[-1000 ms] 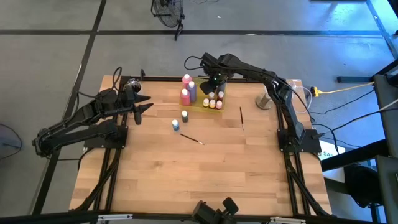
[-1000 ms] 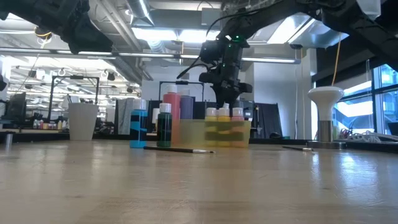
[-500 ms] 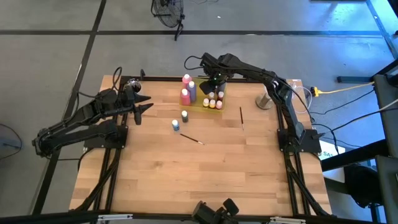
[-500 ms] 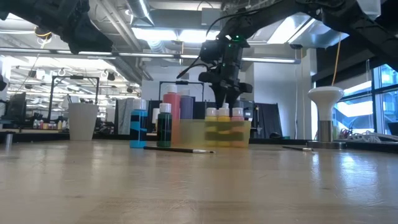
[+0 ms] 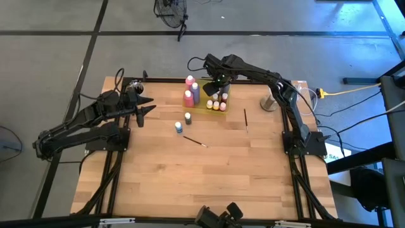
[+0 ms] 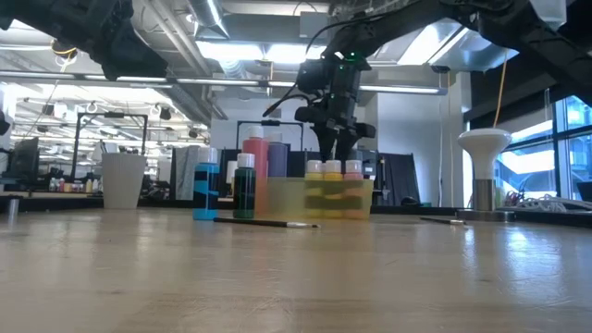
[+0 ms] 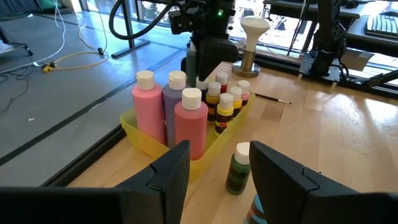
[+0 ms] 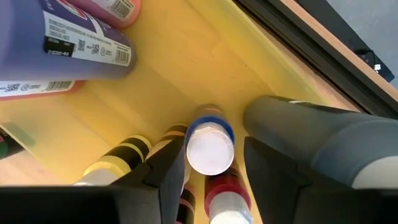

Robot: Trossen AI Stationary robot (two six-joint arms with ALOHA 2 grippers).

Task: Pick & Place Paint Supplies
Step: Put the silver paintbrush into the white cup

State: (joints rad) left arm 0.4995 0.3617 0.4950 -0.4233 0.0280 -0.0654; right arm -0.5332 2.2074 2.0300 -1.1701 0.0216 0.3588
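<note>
Your right gripper (image 8: 208,163) hangs over the yellow tray (image 5: 212,106) at upper centre, fingers parted around a blue bottle (image 8: 209,148), apparently just placed. Next: lift clear. Left gripper (image 7: 214,171) idle at left, fingers parted, empty.

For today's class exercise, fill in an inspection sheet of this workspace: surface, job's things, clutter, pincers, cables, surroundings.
Surface: wooden table, mostly bare.
Job's things: pink bottle and small paint bottles stand in the yellow tray; green bottle and blue bottle stand outside; two brushes lie loose.
Clutter: pale cup, mushroom-shaped stand.
Pincers: right pincer open, straddling a blue-labelled bottle in the tray; left pincer open, waiting at the table's left edge.
Cables: yellow cable off-table.
Surroundings: fan on the floor.
</note>
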